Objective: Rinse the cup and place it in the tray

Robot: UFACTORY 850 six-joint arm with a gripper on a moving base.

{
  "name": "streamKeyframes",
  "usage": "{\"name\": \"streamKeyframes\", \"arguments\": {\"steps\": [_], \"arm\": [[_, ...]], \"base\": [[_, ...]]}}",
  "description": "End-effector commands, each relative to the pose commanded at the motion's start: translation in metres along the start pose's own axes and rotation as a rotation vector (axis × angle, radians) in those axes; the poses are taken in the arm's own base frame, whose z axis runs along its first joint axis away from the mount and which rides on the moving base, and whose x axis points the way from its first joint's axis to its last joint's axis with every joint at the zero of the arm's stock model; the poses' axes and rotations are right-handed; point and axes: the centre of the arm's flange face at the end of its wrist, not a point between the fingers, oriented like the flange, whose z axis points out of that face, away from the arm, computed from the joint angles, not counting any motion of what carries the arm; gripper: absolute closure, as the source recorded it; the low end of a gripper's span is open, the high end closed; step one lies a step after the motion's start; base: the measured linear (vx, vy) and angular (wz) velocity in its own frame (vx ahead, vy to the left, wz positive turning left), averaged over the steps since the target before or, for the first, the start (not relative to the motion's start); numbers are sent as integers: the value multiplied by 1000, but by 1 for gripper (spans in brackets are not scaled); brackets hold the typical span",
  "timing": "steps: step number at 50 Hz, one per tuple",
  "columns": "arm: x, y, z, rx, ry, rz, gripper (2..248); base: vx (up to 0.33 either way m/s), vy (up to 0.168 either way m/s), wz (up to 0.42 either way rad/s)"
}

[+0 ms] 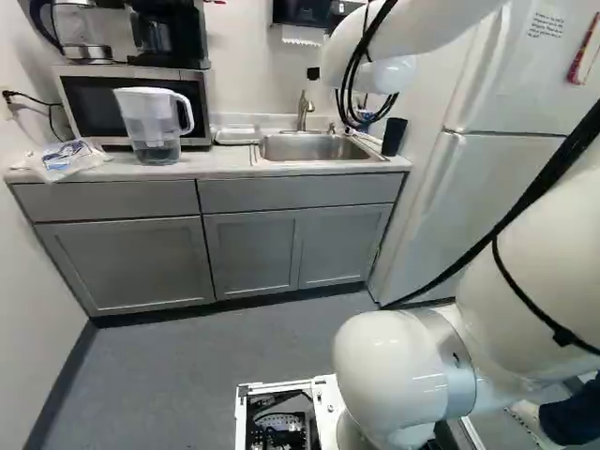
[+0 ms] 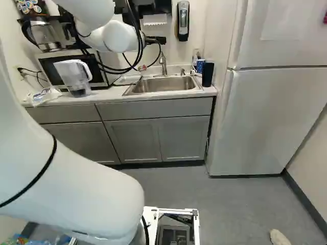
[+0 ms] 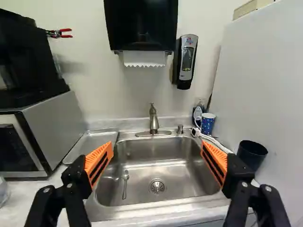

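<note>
Ahead and right of your open, empty tool [image 3: 157, 147], the blue cup [image 3: 207, 124] and dark cup [image 3: 252, 155] stand outside the tray [image 3: 93, 143], which lies ahead-left; rinsing and placing both appear outstanding.

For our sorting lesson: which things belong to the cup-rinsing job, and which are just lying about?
Job: sink, faucet, tray, gripper; black cup or blue mug, unclear which.

Just lying about: spoon-like utensil, pitcher, plastic bag, microwave.
</note>
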Motion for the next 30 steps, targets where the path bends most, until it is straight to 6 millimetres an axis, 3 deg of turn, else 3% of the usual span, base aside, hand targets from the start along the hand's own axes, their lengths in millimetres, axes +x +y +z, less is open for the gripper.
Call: {"name": "streamKeyframes", "arguments": {"steps": [30], "arm": [[0, 0, 0, 0, 0, 0, 3]], "base": [[145, -25, -152]]}}
